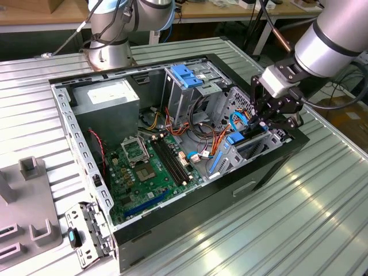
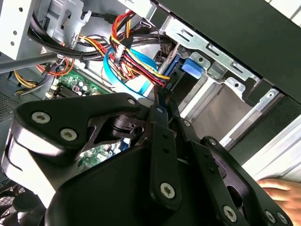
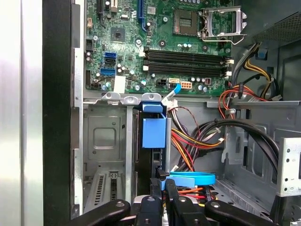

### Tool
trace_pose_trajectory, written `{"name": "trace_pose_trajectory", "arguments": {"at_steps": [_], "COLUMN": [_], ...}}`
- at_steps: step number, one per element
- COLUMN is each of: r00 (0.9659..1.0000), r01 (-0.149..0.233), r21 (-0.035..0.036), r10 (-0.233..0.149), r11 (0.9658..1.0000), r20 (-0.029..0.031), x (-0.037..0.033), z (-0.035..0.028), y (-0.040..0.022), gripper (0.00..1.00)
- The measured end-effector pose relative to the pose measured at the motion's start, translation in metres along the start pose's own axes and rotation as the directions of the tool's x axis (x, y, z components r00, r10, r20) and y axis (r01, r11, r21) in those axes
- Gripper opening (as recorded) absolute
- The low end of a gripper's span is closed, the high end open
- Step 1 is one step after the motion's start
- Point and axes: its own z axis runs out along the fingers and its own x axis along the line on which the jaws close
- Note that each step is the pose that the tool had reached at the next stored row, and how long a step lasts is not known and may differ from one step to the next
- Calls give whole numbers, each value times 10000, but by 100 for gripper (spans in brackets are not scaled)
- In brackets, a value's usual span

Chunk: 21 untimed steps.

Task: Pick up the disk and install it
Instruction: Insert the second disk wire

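reaches in from the exterior view's right, silver arm (image 1: pixel 330 40) sloping down to a black gripper (image 1: pixel 270 118) pointed downward. fingers (image 2: pixel 162 117) pressed close together, nearly touching at the tips, seen in both wrist views (image 3: pixel 162 186). part of a person's hand (image 2: pixel 282 193) beside the linkage.

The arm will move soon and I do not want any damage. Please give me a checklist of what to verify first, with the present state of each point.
1. Disk stands on edge in a slot of the drive bay: ok.
2. Disk pushed fully home: cannot tell.
3. Gripper in line with the disk's near end: ok.
4. Cables away from the gripper: not ok. The blue flat cable and the red and yellow wires lie right beside it.
5. People away from the case: not ok. A hand shows close to the case wall in the second wrist view.
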Motion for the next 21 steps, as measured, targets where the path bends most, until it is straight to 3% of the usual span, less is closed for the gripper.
{"name": "trace_pose_trajectory", "arguments": {"at_steps": [7, 16, 21], "r00": [10000, 10000, 10000], "r01": [-2, -2, -2], "r21": [1, 1, 1], "r10": [2, 2, 2], "r11": [10000, 10000, 10000], "r20": [50, 47, 53], "x": [9, 36, 37], "z": [12, 73, 76], "y": [1, 4, 4], "gripper": [16, 16, 16]}}
